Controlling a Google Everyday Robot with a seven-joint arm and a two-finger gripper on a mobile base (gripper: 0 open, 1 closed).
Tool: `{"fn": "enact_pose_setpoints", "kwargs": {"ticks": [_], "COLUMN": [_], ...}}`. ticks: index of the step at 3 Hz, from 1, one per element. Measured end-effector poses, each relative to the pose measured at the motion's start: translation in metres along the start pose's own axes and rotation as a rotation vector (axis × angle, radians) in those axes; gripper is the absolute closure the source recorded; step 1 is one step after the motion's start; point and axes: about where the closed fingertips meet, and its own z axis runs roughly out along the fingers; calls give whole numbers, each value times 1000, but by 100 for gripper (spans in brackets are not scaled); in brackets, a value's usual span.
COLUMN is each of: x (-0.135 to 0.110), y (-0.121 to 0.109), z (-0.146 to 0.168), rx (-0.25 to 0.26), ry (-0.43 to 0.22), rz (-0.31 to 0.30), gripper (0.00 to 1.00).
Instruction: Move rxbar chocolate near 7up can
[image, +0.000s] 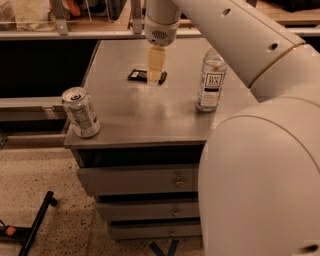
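Observation:
The rxbar chocolate (135, 75) is a dark flat bar lying on the far middle of the grey cabinet top (150, 117). My gripper (155, 79) hangs straight down from the white arm and is held above the bar's right part, hiding its middle. The 7up can (80, 112) stands upright at the front left corner of the top, well apart from the bar and gripper.
A clear water bottle (210, 80) with a white label stands right of the gripper. My white arm and body (260, 165) fill the right side. Drawers (140, 180) sit below the top. A black stand (35, 225) lies on the speckled floor at the left.

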Motion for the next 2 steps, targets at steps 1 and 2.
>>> {"fn": "enact_pose_setpoints", "kwargs": {"ticks": [1, 2], "x": [1, 4], "y": [-20, -32], "z": [23, 44], "rx": [10, -7], "ry": [-37, -35], "rz": [44, 84], "gripper": [0, 0]}}
